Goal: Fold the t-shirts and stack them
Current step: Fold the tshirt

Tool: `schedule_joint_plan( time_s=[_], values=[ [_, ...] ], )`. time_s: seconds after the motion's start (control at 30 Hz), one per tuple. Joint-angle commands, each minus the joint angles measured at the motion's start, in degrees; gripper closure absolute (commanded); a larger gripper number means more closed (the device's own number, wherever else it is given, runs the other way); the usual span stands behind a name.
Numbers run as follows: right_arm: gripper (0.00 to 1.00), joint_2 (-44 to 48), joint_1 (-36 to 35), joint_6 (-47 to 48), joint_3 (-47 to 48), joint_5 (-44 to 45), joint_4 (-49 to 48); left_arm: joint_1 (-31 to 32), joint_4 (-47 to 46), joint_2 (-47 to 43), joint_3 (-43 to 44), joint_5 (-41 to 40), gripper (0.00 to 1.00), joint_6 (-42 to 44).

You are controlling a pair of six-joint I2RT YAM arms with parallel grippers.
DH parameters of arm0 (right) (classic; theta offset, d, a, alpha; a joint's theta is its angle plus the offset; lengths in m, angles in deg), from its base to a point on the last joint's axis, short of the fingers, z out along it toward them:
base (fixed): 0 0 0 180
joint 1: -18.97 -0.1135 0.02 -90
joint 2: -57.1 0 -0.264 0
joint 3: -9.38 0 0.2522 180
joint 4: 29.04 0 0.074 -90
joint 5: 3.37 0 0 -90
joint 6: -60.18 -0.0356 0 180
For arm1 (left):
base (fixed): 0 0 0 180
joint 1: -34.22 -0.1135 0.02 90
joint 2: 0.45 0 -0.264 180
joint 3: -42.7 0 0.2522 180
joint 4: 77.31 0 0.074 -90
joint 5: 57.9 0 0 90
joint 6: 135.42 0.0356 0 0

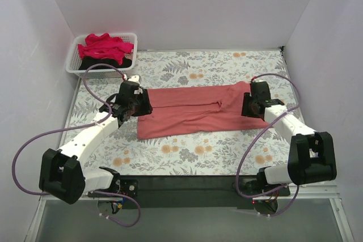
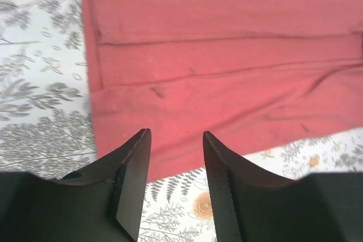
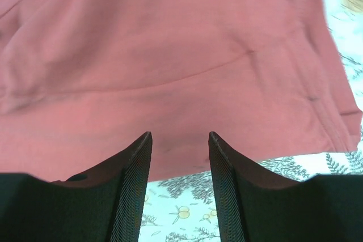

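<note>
Coral cloth tee folded long, creased | left tool released | right tool released

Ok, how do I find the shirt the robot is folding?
Look at the flowery table, right in its middle. The dusty coral-red t-shirt lies spread flat there, partly folded. The crimson-pink t-shirt and black t-shirt sit bunched in the white basket at the far left corner.
</note>
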Motion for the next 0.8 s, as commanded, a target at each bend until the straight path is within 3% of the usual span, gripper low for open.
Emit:
schedule_joint_plan(
  time_s=[0.0,0.13,0.27,0.53,0.7,0.77],
  values=[
    [0.5,1.7,7.67,-7.28,-2.63,-6.32,-5.52,0.76,-0.59,2.07,-3.71,5.59,0.61,-5.7],
    [0.5,0.48,14.71,-10.88,-7.02,-12.66,-9.74,0.94,-2.44,8.84,-5.83,8.16,0.71,-7.37],
    [0.51,-1.2,21.05,-13.35,-10.46,-16.79,-12.73,0.94,-0.26,13.5,-6.01,5.62,0.82,-8.69],
    [0.51,-2.69,35.02,-15.73,-12.84,-19.43,-14.32,0.94,5.91,14.22,-9.25,0.87,0.84,-12.73],
    [0.49,-0.24,35.13,-12.21,-8.9,-21.53,-13.62,0.94,6.88,6.68,-11.81,3.15,0.72,-14.14],
    [0.48,1.78,31.63,-10.11,-7.4,-21.1,-13.09,0.94,7.32,3.94,-10.76,5.7,0.55,-13.96]
  ],
)
